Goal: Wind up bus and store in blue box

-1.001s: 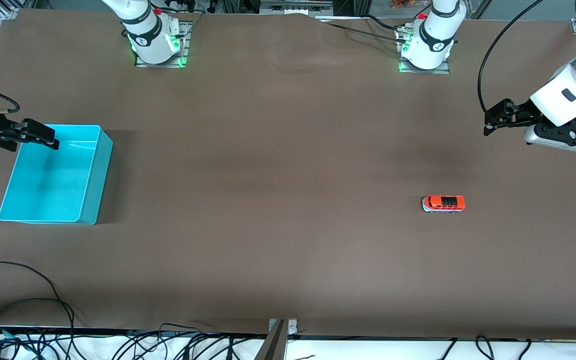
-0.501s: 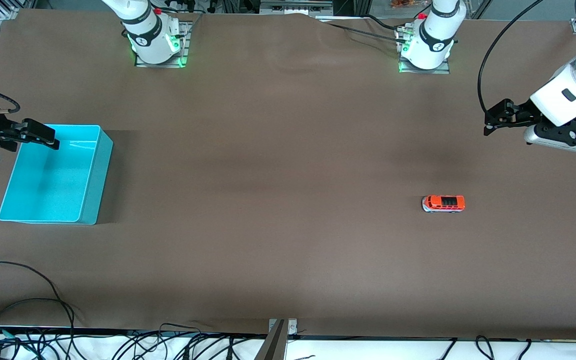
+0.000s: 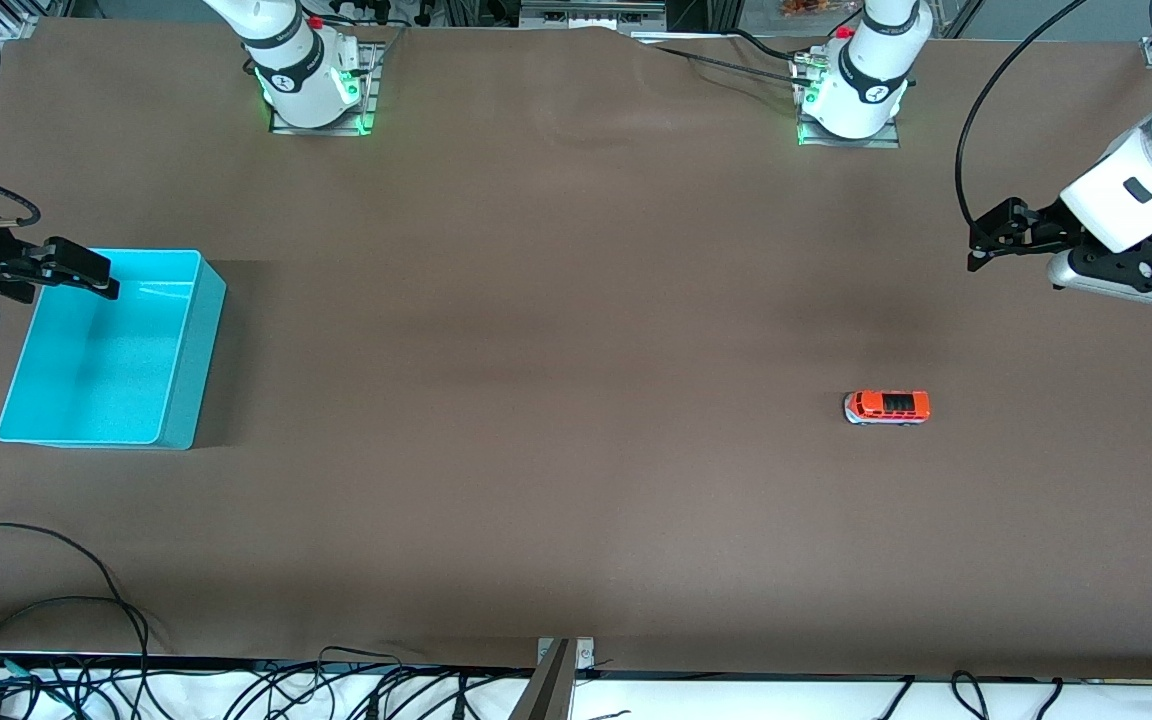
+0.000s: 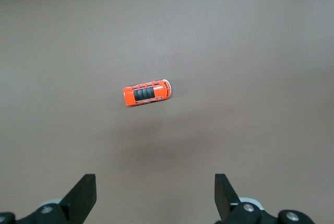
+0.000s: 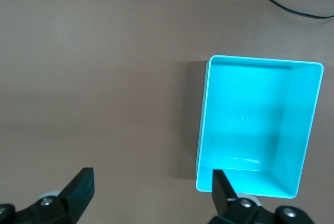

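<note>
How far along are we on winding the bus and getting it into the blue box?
Nothing looks done yet. The bus sits untouched on the table toward the left arm's end; the blue box is empty. The left gripper and right gripper hang open and hold nothing. Grasping, winding and storing remain.

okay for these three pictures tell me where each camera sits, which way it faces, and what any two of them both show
Front view: high across the table, facing both arm bases; shows the left hand and right hand, both open and up in the air.
Left wrist view: on the left arm's wrist, looking down on the bus; its own fingertips show.
Right wrist view: on the right wrist, looking down on the blue box.
Shared: front and left wrist both show the bus; front and right wrist, the box.
</note>
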